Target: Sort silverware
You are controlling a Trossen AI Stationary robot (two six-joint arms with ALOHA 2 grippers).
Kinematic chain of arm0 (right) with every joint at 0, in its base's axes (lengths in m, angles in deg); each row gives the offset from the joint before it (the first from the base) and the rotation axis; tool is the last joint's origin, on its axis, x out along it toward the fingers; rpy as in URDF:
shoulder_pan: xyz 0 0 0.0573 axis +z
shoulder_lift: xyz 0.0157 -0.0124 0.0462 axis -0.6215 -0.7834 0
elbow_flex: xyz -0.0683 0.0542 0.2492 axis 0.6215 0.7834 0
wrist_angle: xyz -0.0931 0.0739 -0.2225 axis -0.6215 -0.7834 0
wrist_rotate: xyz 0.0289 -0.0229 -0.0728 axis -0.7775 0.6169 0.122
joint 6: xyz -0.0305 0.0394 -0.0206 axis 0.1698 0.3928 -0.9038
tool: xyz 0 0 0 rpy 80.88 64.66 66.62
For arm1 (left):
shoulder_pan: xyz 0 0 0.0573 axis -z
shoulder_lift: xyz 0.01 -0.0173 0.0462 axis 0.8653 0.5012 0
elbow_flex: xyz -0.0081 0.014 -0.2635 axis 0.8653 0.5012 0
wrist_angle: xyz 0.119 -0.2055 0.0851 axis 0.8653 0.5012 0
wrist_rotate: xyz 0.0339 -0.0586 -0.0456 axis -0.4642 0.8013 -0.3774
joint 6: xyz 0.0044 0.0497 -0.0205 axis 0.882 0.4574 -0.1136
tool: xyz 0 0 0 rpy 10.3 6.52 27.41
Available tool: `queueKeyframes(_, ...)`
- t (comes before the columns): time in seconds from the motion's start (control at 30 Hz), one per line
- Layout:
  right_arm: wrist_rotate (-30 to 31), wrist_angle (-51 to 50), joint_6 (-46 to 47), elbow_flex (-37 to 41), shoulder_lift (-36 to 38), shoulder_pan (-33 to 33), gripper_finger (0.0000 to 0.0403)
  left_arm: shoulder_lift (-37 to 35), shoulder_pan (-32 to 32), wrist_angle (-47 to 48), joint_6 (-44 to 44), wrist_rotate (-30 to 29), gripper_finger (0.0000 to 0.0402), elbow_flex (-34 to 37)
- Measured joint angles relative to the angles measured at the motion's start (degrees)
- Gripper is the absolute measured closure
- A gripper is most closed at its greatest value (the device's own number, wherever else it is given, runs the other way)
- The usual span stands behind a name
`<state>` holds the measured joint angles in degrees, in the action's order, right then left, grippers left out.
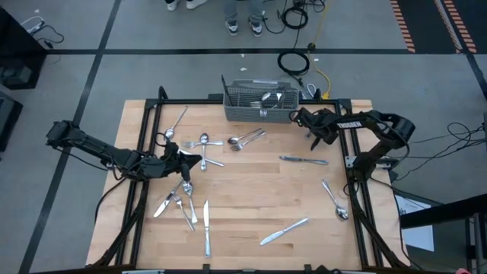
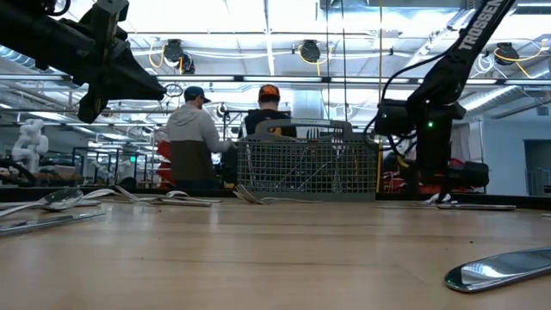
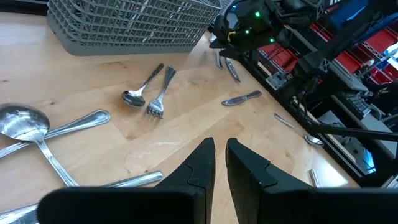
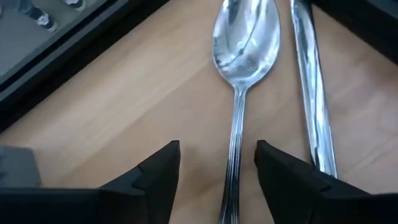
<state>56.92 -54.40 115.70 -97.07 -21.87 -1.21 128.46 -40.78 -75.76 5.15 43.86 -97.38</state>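
Our right gripper (image 4: 217, 165) sits at the upper right of the overhead frame, just right of the grey basket (image 1: 259, 113), its fingers spread with a spoon (image 4: 244, 68) handle running up between them and a second slim piece (image 4: 311, 93) lying just beside it. To do this pick well we should centre on the spoon's handle, come down until the tips meet the wood, and close only on that handle, keeping the right-hand finger from catching the neighbouring piece. The rest of the silverware (image 1: 190, 204) is scattered across the table (image 1: 251, 198): a cluster at centre left, a knife (image 1: 303, 160) right of centre, another spoon (image 1: 335, 202) at lower right, some pieces already standing in the basket. Our left gripper (image 3: 219, 163) waits over the centre-left cluster, fingers nearly pressed together with nothing between them
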Motion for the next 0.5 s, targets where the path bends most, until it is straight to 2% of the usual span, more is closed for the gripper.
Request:
queueKeyframes(0.07,0.15,-0.59,1.29,-0.04,-0.77,0.23,0.0247,0.00,0.00,0.00,0.01,-0.02,0.0354,0.00)
queueKeyframes(0.2,0.53,-1.71,1.19,0.12,-1.14,0.70,0.0364,0.00,0.00,0.00,0.01,-0.03,0.0354,0.00)
queueKeyframes(0.23,0.39,-1.78,0.76,0.13,-1.16,0.70,0.0381,0.00,0.00,0.05,0.02,-0.04,0.0354,0.00)
queueKeyframes(0.5,-0.40,-1.21,-4.01,0.27,0.27,1.51,0.0397,-0.02,0.00,2.47,0.04,-0.11,0.0354,0.02)
